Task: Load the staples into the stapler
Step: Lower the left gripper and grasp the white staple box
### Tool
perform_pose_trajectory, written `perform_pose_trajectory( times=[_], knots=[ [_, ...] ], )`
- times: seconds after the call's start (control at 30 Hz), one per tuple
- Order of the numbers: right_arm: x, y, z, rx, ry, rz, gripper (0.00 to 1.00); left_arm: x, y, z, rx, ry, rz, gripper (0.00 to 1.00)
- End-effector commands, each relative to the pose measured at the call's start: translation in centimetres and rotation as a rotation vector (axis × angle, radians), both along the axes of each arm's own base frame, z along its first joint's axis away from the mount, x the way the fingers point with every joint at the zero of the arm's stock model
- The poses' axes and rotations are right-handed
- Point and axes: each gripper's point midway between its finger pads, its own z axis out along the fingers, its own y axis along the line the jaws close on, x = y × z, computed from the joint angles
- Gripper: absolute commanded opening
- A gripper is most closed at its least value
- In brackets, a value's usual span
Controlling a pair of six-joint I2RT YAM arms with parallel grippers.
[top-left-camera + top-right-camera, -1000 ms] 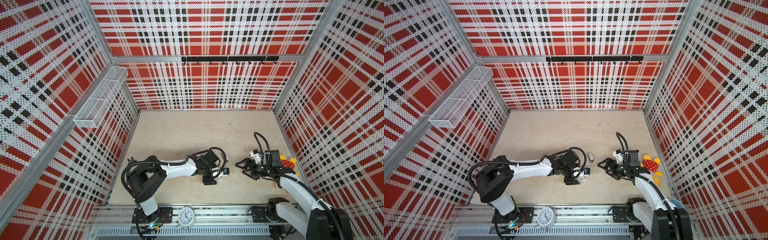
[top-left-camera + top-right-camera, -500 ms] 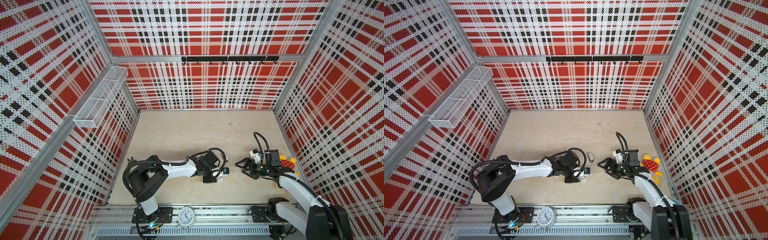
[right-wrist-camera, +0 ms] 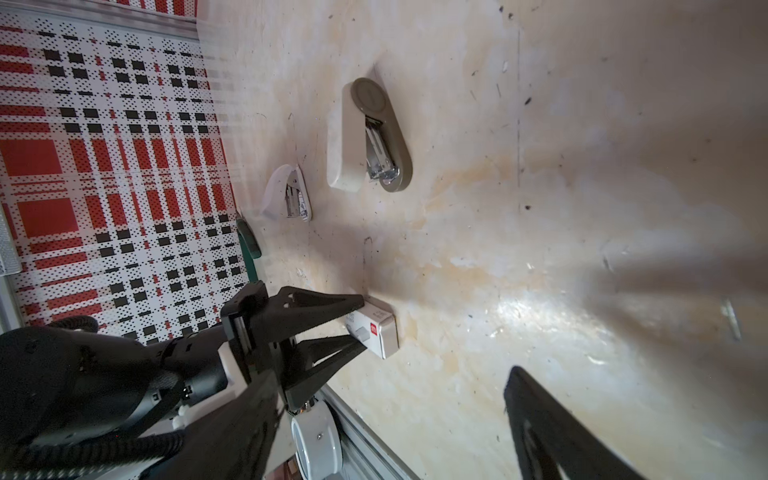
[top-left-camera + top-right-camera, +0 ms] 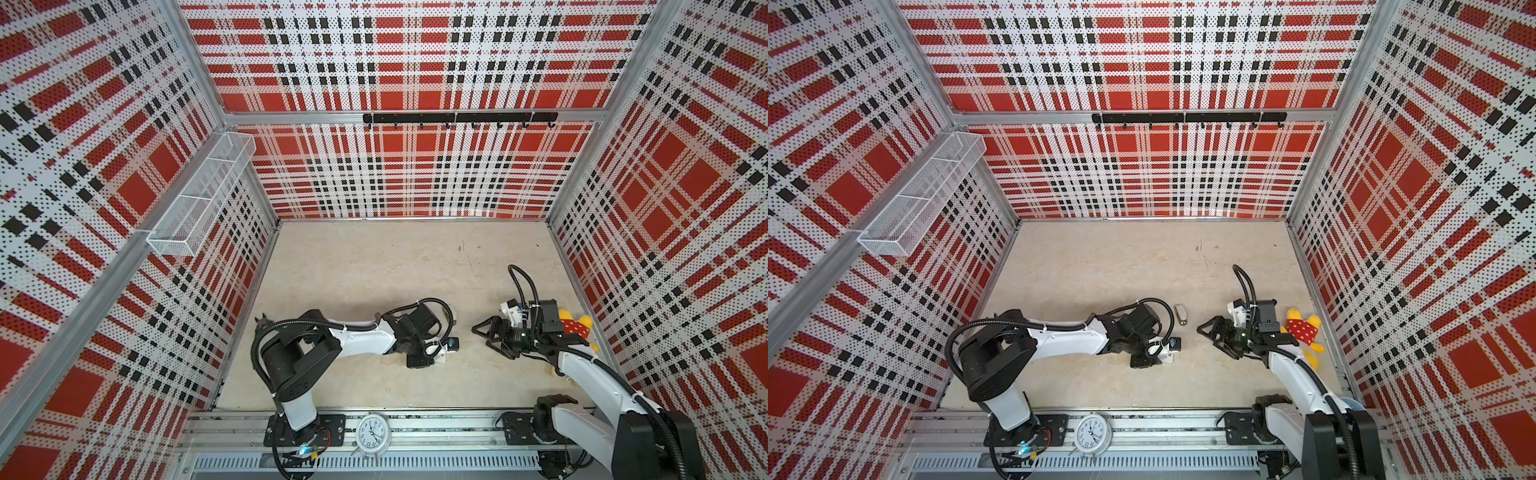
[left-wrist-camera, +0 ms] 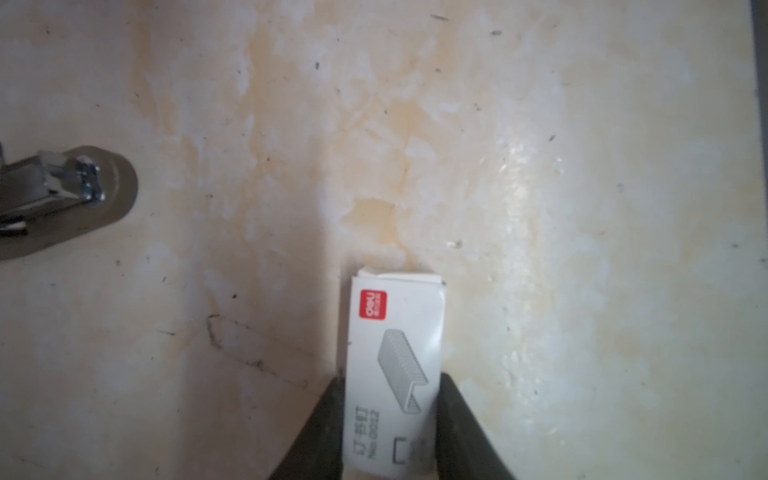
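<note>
Three walls of perforated panel printed in red, black and white plaid close in a pale beige table, scuffed, yellow-stained and flecked with dark marks. A white wire basket hangs on the left wall, and a black hook rail runs across the back wall.

The left gripper lies low over the table, its fingers pressed against the two long sides of a white staple box (red mark at the outer end, a drawing of a staple strip in the middle). The box lies flat, its long axis straight out along the fingers. The staples themselves cannot be seen.

Near that gripper's tips, on their back-wall side, lies the taupe stapler. Its long axis runs crosswise to the gripper, from back wall to front rail: the metal nose points at the front rail, the rounded hinge end at the back wall. Its cream upper shell stands apart from the taupe base, the metal magazine showing between. A smaller white stapler lies beyond it from the right gripper.

The right gripper faces the left one, jaws spread wide, holding nothing. Behind its wrist lies a yellow plush toy in a red dotted dress.
</note>
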Motion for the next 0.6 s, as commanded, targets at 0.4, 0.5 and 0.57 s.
perform_pose_trajectory(
  times=[0.4,0.5,0.57],
  knots=[
    [-0.3,1.5,0.1,0.088,0.034,0.111,0.85,-0.3,-3.6,-0.8,-0.034,0.007,0.002,0.36],
    [-0.8,2.1,0.2,0.132,0.048,0.147,0.85,-0.5,-3.8,-0.9,-0.037,0.016,0.000,0.38],
    [-1.1,2.3,0.4,0.150,0.054,0.158,0.84,-0.6,-3.7,-0.8,-0.038,0.017,-0.001,0.42]
  ],
)
